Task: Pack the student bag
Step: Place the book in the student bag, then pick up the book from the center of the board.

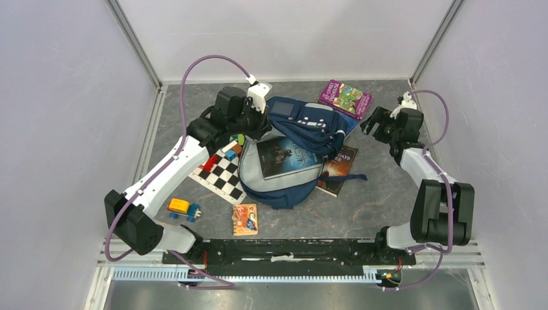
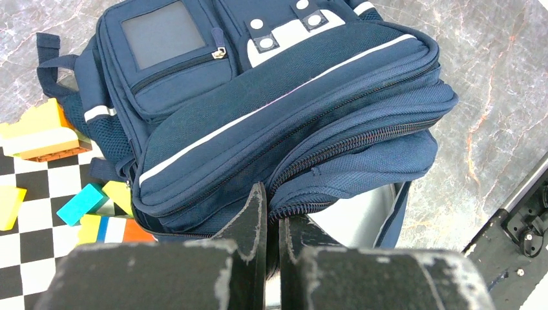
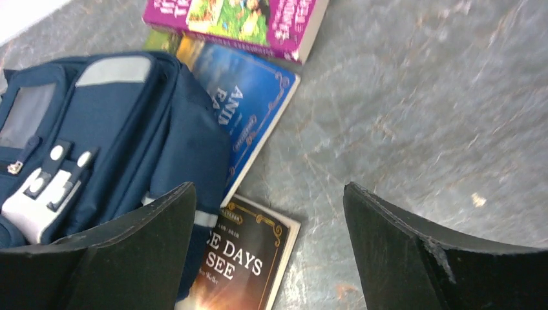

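Observation:
The navy student bag [image 1: 304, 123] lies open mid-table, its grey lining [image 1: 274, 184] showing. A dark book [image 1: 287, 157] rests on the opening. My left gripper [image 1: 260, 126] is shut on the bag's upper flap; in the left wrist view its jaws [image 2: 274, 208] pinch the zipper edge of the bag [image 2: 284, 97]. My right gripper [image 1: 375, 123] is open and empty, right of the bag. In the right wrist view it [image 3: 268, 194] hovers over bare table near a black "Days See" book [image 3: 249, 258], next to the bag [image 3: 116, 129].
A purple book [image 1: 346, 98] lies at the back right, with a blue book [image 3: 255, 116] half under the bag. A checkerboard [image 1: 220, 174] with coloured blocks [image 1: 229, 152] lies left of the bag. A toy truck [image 1: 183, 208] and an orange card pack [image 1: 245, 218] lie in front.

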